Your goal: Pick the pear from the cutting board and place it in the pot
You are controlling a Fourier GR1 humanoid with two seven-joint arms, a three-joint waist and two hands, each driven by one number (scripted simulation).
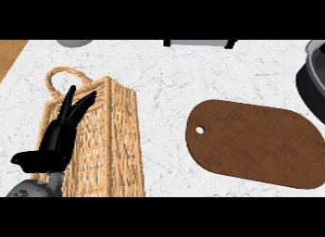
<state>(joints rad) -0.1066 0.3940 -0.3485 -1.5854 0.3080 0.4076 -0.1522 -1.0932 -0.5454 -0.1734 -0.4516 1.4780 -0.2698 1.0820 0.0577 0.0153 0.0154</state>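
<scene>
The brown cutting board (pixel 260 143) lies on the white marble counter at the right, with a small hole near its left end; nothing rests on it. No pear shows anywhere in the head view. Part of the dark pot (pixel 318 83) enters at the right edge, above and right of the board. My left hand (pixel 59 139) stands at the left over a wicker basket, fingers straight and pointing up, holding nothing. My right hand is out of view except for its tip at the top right edge, over the pot.
A tall woven wicker basket (pixel 110 139) with a loop handle lies at the left under my left hand. A grey object (pixel 74 43) and a dark-and-grey object (pixel 200 43) peek in at the top edge. A wooden surface (pixel 2 58) borders the counter at upper left.
</scene>
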